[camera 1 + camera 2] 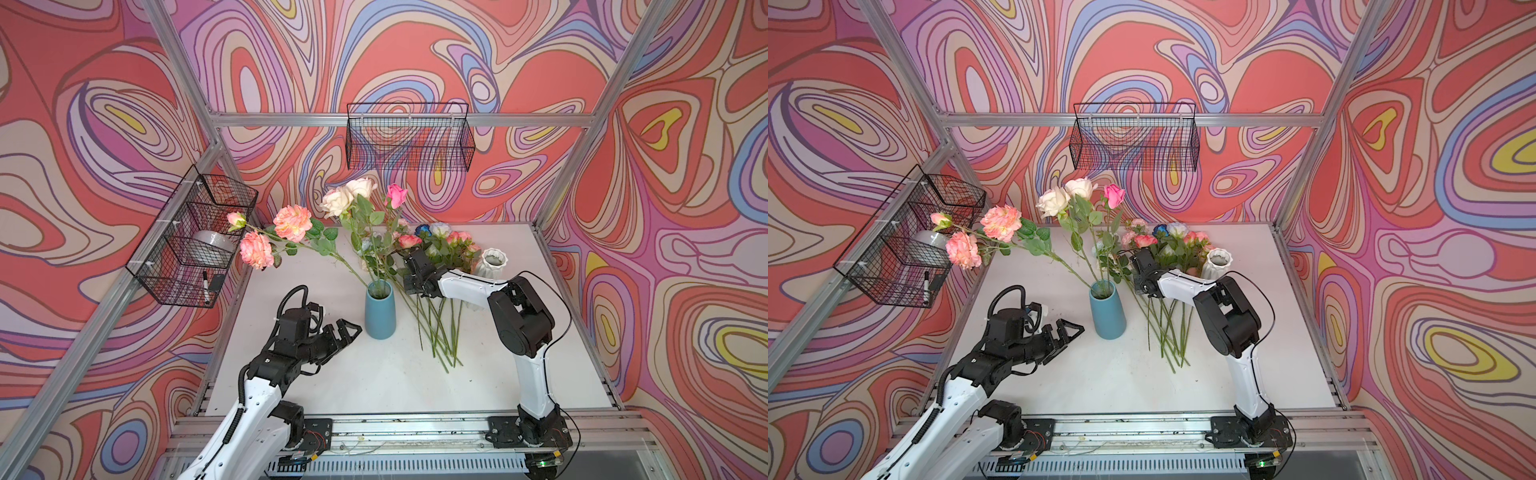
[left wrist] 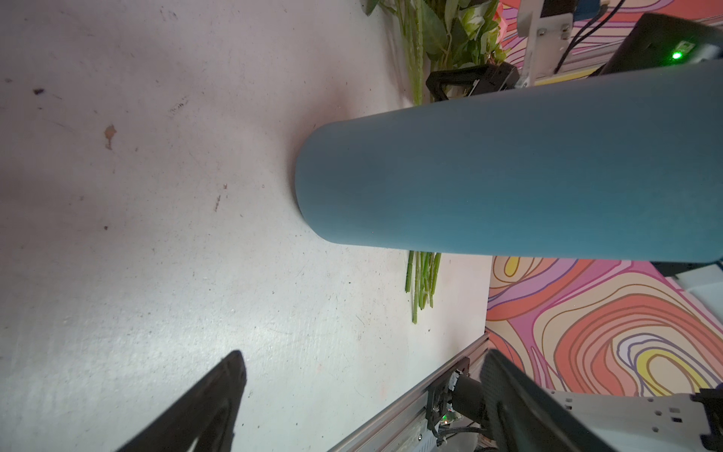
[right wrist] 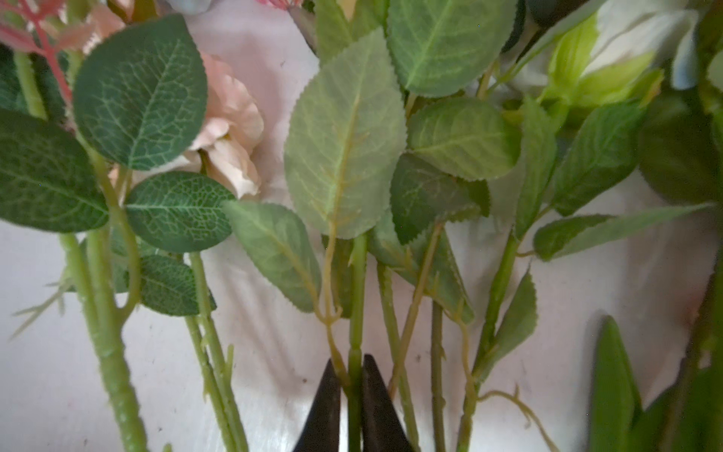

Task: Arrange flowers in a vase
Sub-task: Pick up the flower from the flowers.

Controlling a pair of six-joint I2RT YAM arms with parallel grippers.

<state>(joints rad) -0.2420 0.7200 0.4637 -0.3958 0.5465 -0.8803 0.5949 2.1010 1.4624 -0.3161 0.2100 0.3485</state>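
The right gripper [image 3: 355,387] pinches one green stem [image 3: 357,297] (which bloom, hard to tell). The left gripper [image 1: 347,330] gapes empty beside the blue vase [image 1: 380,309].

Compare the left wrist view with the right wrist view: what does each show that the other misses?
Only the left wrist view: the blue vase standing upright on the table, and the left gripper, jaws wide open, short of it and holding nothing.

Only the right wrist view: the right gripper shut on one green stem, with a pale pink bloom lying beyond.

Both: the white table and the loose flowers lying on it. The left wrist view shows mainly their cut stem ends.
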